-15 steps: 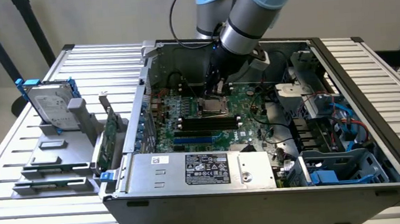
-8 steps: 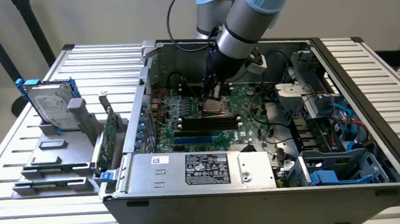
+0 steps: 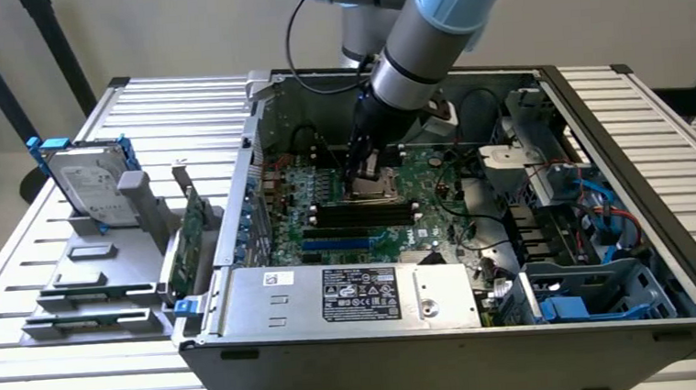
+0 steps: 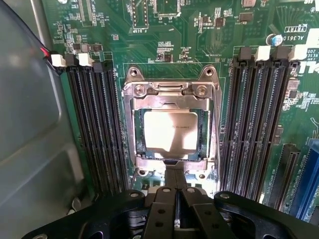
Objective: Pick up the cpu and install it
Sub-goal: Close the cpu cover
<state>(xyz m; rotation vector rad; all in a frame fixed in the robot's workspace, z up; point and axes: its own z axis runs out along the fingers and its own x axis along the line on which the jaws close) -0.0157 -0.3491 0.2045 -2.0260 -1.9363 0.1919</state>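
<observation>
On the exterior view's left we see the hard drive, then the green circuit card, then the open case. Inside, our gripper is clenched, holding nothing, its tips at the edge of the cpu, which lies flat in its socket between memory slots.

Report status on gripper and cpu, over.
Gripper shut, tips at the socket edge. Cpu lying flat in socket. Nothing on top of it.
</observation>
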